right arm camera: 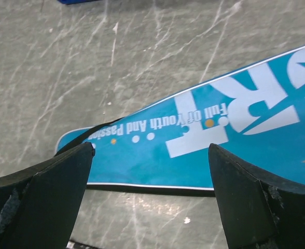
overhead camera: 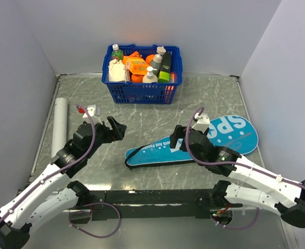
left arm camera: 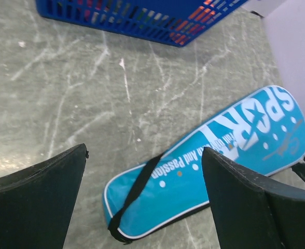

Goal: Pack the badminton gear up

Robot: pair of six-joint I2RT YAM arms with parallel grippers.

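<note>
Of the badminton gear, a teal racket-shaped case point(overhead camera: 234, 137) printed "SPORT" lies flat on the table at centre right, its narrow end with a black strap point(left arm camera: 136, 191) pointing left. A long white tube point(overhead camera: 59, 123) lies along the left side. My left gripper point(overhead camera: 116, 128) hovers open over bare table, left of the case's narrow end point(left arm camera: 157, 194), with nothing between its fingers. Above the case's narrow middle point(right arm camera: 194, 150), my right gripper point(overhead camera: 175, 139) also stands open and empty. No other gear shows.
A blue plastic basket point(overhead camera: 142, 92) of bottles and orange packs stands at the back centre. Grey walls close in the marbled table point(overhead camera: 142, 116) on the left, right and far sides. A dark rail point(overhead camera: 152, 197) joins the arm bases along the near edge.
</note>
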